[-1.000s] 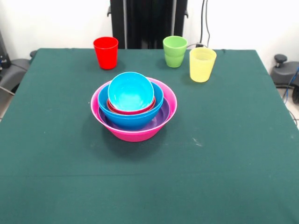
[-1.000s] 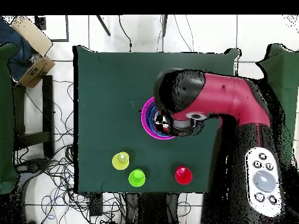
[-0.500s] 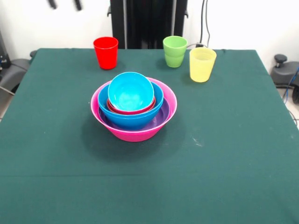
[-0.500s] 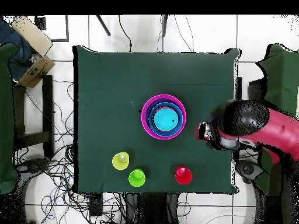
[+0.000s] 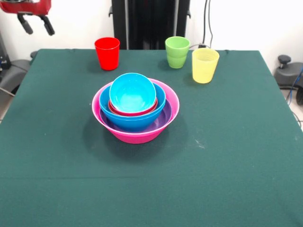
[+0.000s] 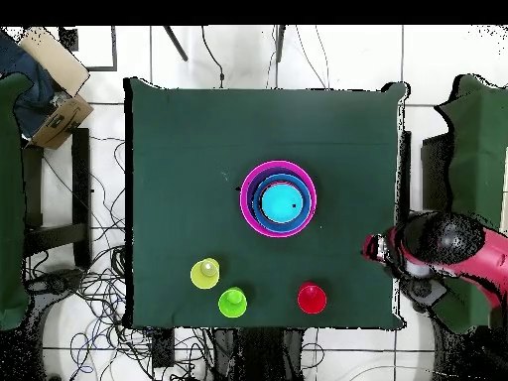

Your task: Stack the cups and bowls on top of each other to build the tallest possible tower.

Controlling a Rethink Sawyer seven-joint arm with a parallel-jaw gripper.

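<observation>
Bowls (image 5: 135, 106) sit nested mid-table (image 5: 227, 156); three cups (image 5: 205, 65) stand apart behind; claw (image 5: 35, 24) hangs empty, fingers apart, off the corner.

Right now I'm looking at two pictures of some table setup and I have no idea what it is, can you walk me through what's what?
It is a robot arm's workspace, seen twice: once from across the table, once from straight above. The red arm is off the table's edge; its gripper hangs open and empty. On the green table sits a tower of nested bowls, pink outermost, cyan on top. Three cups stand apart: red cup, green cup, yellow cup.
</observation>
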